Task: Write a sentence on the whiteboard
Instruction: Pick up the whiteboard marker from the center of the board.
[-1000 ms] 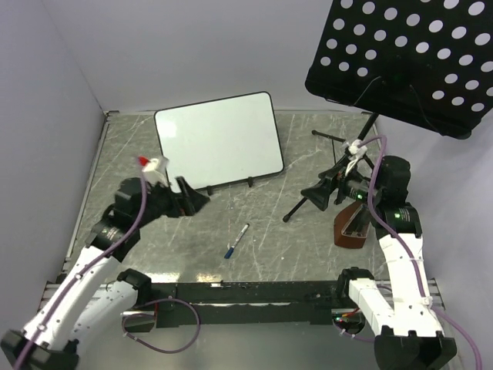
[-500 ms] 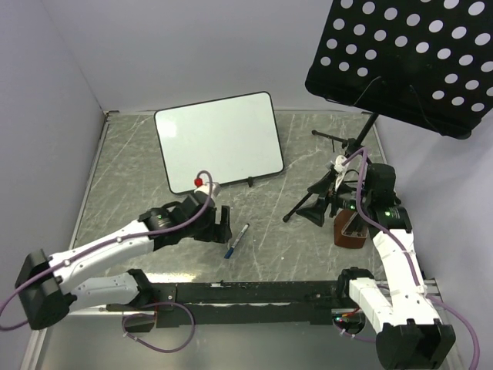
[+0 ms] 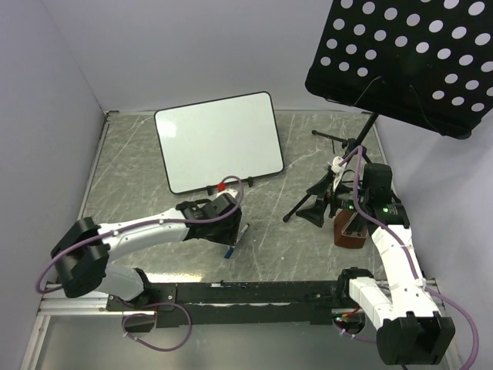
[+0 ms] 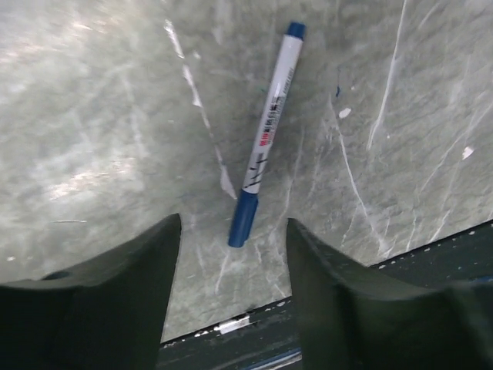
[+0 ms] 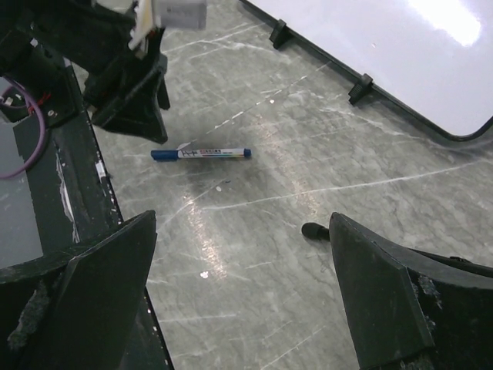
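Whiteboard (image 3: 219, 142) at rear; left jaws over marker (image 4: 266, 131).
On the grey tabletop (image 3: 123, 169) the whiteboard stands propped on small black feet at the far side, left of centre. The right jaws are wide apart and hold nothing. The left jaws are apart, straddling the marker's blue cap end without touching it.

1. My worktop (image 3: 308, 247): grey marbled slab, white scratches all over, fills the middle of the top view.
2. Plain pale lilac-grey walls (image 3: 192, 46) box me in at left, back and right.
3. Black perforated music-stand panel (image 3: 400, 62) at upper right, tilted; its thin pole (image 3: 368, 126) slants down towards the slab.
4. Black rail (image 3: 254, 293) along the bottom edge.
5. Soft glare on the slab, upper left of my left wrist view.
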Tool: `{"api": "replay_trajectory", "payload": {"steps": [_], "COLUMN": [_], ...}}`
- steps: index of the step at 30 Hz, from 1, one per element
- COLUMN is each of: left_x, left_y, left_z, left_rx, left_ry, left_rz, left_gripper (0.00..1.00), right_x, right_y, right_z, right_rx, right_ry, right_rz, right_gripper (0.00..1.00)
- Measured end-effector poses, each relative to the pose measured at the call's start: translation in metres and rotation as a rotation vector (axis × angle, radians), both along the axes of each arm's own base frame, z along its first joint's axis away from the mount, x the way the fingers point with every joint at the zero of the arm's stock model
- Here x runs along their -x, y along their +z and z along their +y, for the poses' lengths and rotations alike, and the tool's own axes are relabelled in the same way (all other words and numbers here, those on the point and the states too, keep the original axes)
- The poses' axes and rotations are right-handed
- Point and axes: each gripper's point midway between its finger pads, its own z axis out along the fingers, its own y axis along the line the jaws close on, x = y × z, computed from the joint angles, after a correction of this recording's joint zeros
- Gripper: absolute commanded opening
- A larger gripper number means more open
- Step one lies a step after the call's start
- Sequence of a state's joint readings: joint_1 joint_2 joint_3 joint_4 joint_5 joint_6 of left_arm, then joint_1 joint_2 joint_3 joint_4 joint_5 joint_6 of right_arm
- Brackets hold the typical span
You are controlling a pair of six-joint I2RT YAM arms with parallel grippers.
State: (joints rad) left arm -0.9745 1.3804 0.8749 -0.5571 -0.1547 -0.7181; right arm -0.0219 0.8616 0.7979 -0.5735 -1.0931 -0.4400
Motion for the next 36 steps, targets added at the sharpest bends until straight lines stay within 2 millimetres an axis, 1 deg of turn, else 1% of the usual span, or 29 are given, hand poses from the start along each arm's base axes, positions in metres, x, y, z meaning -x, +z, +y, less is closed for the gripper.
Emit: {"api": "replay_trajectory", "payload": {"steps": [2, 4, 6, 10, 16, 22, 27, 31, 34, 35, 36], "left_x": [0.004, 0.006, 0.008, 0.009, 0.011, 0.008, 0.003, 0.001, 0.001, 0.001, 0.001], "left_y": [-0.007, -0.016, -0.024, -0.035, -0.047, -0.050, -0.050, -0.053, -0.054, -0.054, -0.054], "left_z": [-0.006, -0.012, -0.016, -0.019, -0.016, -0.021, -0.029, -0.031, -0.030, -0.030, -0.031], "left_rx": [-0.023, -0.051, -0.078, -0.117, -0.159, -0.167, -0.167, -0.174, -0.179, -0.180, -0.180], "left_ry": [-0.021, -0.041, -0.059, -0.084, -0.103, -0.114, -0.127, -0.131, -0.133, -0.133, -0.134], "left_rz": [0.016, 0.031, 0.044, 0.060, 0.079, 0.079, 0.072, 0.074, 0.073, 0.072, 0.072], "left_gripper": [0.47, 0.40, 0.35, 0.34, 0.32, 0.32, 0.27, 0.23, 0.17, 0.10, 0.07], "right_x": [0.000, 0.000, -0.001, -0.001, -0.001, -0.002, -0.002, -0.002, -0.002, -0.002, -0.002], "right_y": [-0.001, -0.003, -0.003, -0.003, -0.004, -0.004, -0.004, -0.004, -0.004, -0.004, -0.004], "right_z": [0.000, 0.000, 0.000, -0.001, -0.001, -0.001, -0.001, -0.001, -0.001, -0.001, -0.001], "right_rx": [0.000, 0.001, 0.002, 0.003, 0.007, 0.007, 0.007, 0.008, 0.008, 0.008, 0.008], "right_ry": [-0.001, -0.002, -0.003, -0.004, -0.009, -0.010, -0.010, -0.010, -0.010, -0.010, -0.010], "right_rz": [0.009, 0.015, 0.017, 0.018, 0.019, 0.018, 0.018, 0.019, 0.019, 0.019, 0.019], "right_gripper": [1.00, 1.00, 1.00, 1.00, 1.00, 1.00, 1.00, 1.00, 1.00, 1.00, 1.00]}}
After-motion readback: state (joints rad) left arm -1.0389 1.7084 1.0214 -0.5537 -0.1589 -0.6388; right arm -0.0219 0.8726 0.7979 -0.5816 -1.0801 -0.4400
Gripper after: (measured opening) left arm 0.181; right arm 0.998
